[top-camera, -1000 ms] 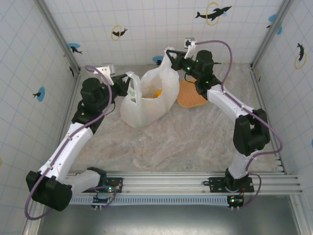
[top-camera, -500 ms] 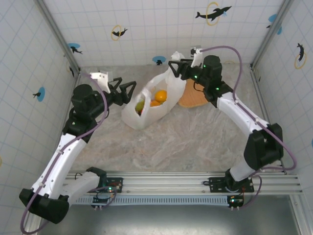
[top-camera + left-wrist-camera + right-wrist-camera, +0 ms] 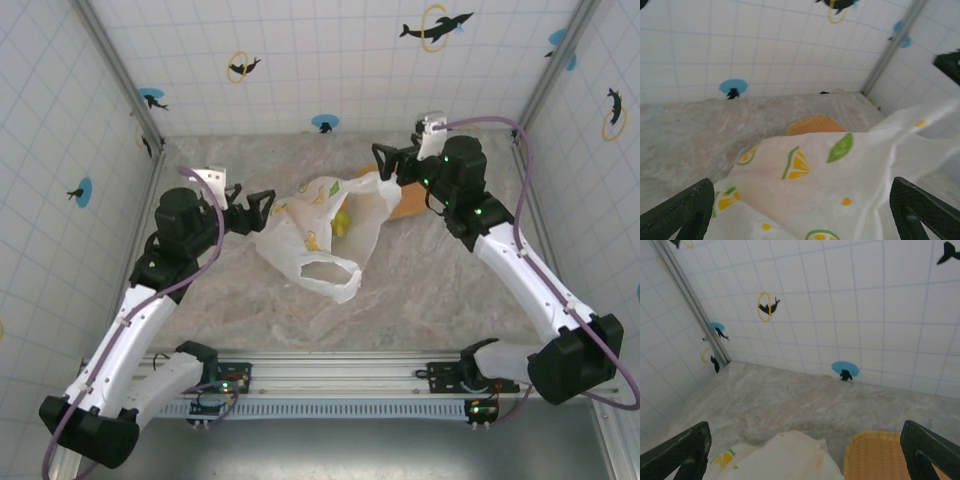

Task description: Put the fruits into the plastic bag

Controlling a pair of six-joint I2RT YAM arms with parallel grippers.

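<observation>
1. White crinkly film printed with citrus slices and green leaves: the bag [image 3: 315, 225] lies slumped on the table [image 3: 430, 290], between the two grippers.
2. One handle loop [image 3: 325, 270] sprawls open on the side toward the arm bases.
3. A yellow-green fruit [image 3: 342, 222] shows inside the bag, toward its right side (the folds hide whatever else is in there).
4. The left gripper [image 3: 258, 208] sits just beside the bag's left edge, jaws spread wide with nothing clamped between them.
5. In the left wrist view its fingers [image 3: 682, 212] stand at the two lower corners, well apart, and the bag billows between and beyond them. Whether the film touches either finger cannot be told.
6. The right gripper [image 3: 383, 165] hovers near the bag's far right corner, jaws also spread wide and grasping nothing.
7. In the right wrist view the fingers [image 3: 677, 452] frame the bag's crumpled top low in the middle, apart from both.
8. A flat tan tray [image 3: 408, 207] lies on the table behind the bag's right side, partly covered by the film (only a wedge of it shows from above). It lies well below the right gripper.
</observation>
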